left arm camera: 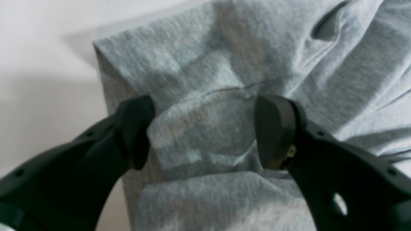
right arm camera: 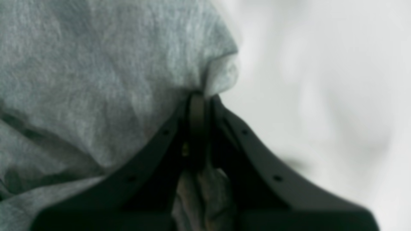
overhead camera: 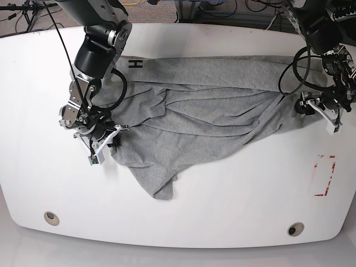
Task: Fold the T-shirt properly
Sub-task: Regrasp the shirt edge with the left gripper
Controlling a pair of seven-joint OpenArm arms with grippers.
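1. The heather-grey, soft cotton T-shirt (overhead camera: pixel 206 119) lies rumpled across the upper half of the white, round-cornered worktop (overhead camera: pixel 222 206), one part trailing toward the middle.
2. The right jaws (right arm camera: pixel 205 99) are pressed together, pinching a fold of the T-shirt at its edge.
3. The left jaws (left arm camera: pixel 205 128) are spread wide over the T-shirt, with wrinkled cloth between them; whether the tips touch it, I cannot tell.
4. Both black-and-silver arms hide parts of the cloth in the base view, and the right wrist view is dark and blurred around the tips.
5. One black block character, like an "H" on its side, shows near the right arm; any other lettering on the shirt cannot be made out.
6. Red marks (overhead camera: pixel 324 176) on the worktop's surface, below the left arm, form a broken upright rectangle; nothing in them is readable.
7. Bare worktop runs along the near edge, around two round, metal-rimmed holes (overhead camera: pixel 296 229), giving open room there.
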